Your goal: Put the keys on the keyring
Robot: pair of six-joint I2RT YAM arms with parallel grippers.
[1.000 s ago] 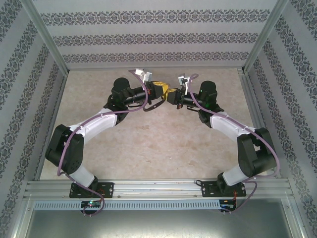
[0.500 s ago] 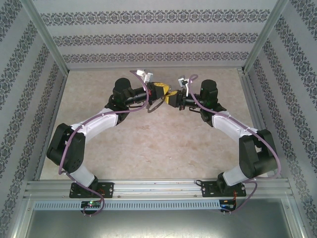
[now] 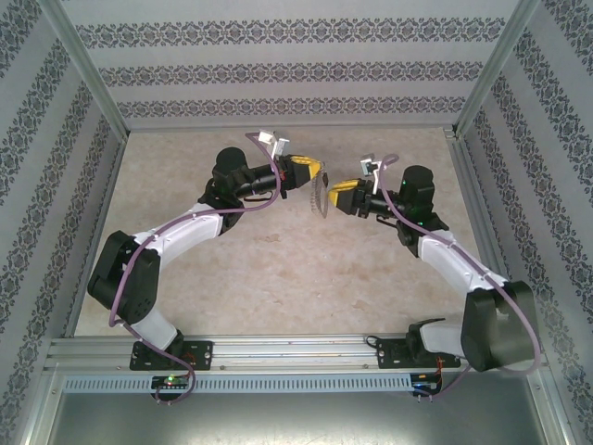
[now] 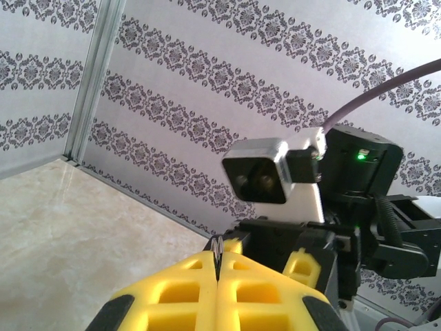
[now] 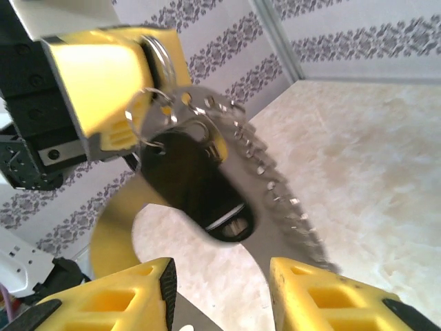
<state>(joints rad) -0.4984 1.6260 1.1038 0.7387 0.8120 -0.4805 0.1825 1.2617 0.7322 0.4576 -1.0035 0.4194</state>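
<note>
1. Clamping the keyring by its top, the left hand is pressed tight, centre of the top view, above the bench.
2. Black-headed key hangs against the loop, mid-frame in right wrist view.
3. Right hand fingers parted, holding nothing, just beside the keyring.

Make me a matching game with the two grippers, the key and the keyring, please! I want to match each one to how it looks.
Things:
1 left gripper
2 right gripper
3 key
4 keyring

Looks:
A silver, with a bumpy chain edge
B jaws apart, holding nothing
C black head
D jaws shut, pinching the keyring

Pairs: 1-D, 2-B, 3-C, 4-A
</note>
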